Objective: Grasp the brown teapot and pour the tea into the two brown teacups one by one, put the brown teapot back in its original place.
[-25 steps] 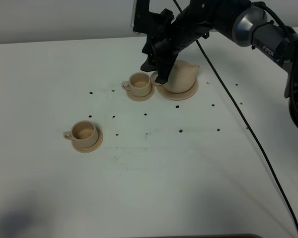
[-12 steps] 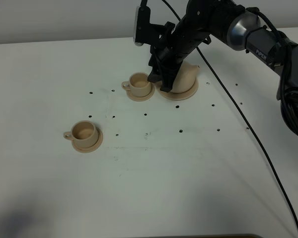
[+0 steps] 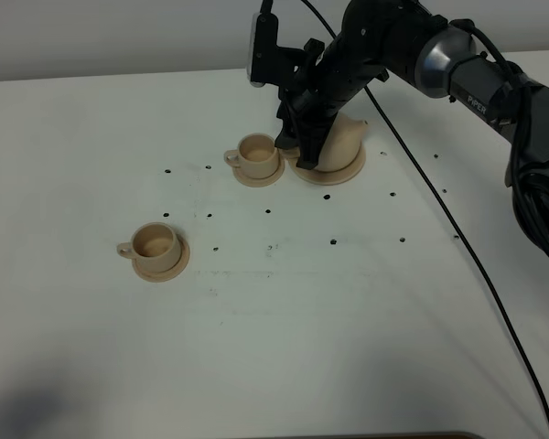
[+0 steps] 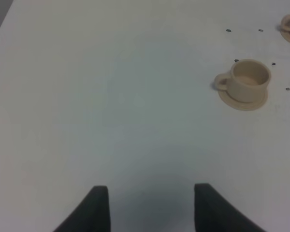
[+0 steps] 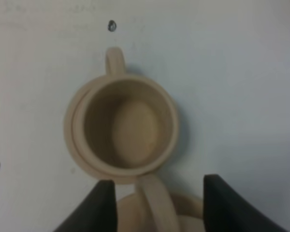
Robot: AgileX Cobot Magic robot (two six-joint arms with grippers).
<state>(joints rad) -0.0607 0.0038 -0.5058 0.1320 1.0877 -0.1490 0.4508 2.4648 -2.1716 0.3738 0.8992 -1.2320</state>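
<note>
The squat light tan ceramic teapot (image 3: 344,139) sits on its wide tan saucer (image 3: 352,171), just beside the farther small tan teacup (image 3: 258,153). The right end effector (image 5: 157,181), wide open and empty, straddles the loop handle (image 5: 157,205) (roughly centred between its fingers); closing squarely and lifting straight should spare that cup.

R hand (image 3: 297,151) came down & in twd teapot (image 3: 341,139), now astride its loop handle (image 5: 155,199).
</note>
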